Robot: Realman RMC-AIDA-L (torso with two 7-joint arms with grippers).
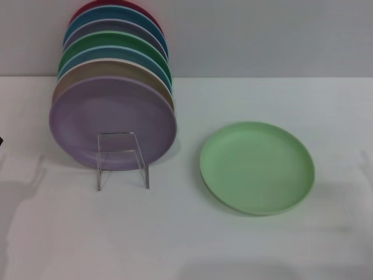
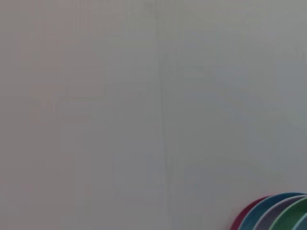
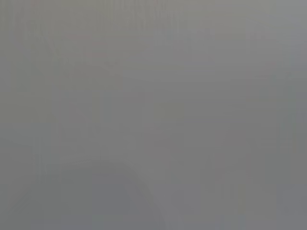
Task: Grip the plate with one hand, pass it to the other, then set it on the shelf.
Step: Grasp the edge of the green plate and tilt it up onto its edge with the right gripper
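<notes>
The pale mint-green plate [image 1: 257, 167] lies flat on the white table, right of centre in the head view. The metal wire shelf [image 1: 122, 158] stands at the left, its thin front frame before a row of several upright plates, with a lilac plate [image 1: 111, 119] foremost. Neither gripper shows in the head view; only a dark sliver sits at the far left edge. The left wrist view shows a blank wall and the tops of the stacked plates [image 2: 278, 213] in one corner. The right wrist view shows only grey surface.
Behind the lilac plate stand tan, blue, dark green [image 1: 116, 49], grey-blue, teal and red plates. The white table [image 1: 186, 233] meets a grey wall at the back.
</notes>
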